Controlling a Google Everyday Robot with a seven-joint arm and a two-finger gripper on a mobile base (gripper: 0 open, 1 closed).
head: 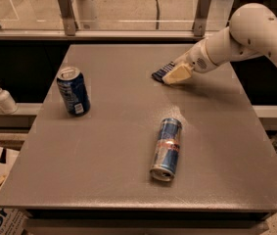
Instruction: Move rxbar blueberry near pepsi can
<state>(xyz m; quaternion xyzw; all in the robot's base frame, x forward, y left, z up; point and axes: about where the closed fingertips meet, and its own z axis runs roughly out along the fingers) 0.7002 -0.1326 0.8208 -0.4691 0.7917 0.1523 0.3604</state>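
Observation:
The pepsi can [73,91] stands upright at the left of the grey table [118,175], dark blue with a silver top. The rxbar blueberry [162,72], a dark navy flat bar, lies at the far right part of the table. My gripper [173,75] reaches in from the right on a white arm and sits right at the bar, its pale fingers [178,75] over the bar's right end, which hides part of the bar. The bar is far from the pepsi can.
A slim blue-and-silver can [167,149] with a red mark lies on its side in the middle right of the table. A white pump bottle [3,98] stands on a ledge to the left. A glass railing [128,13] runs behind the table.

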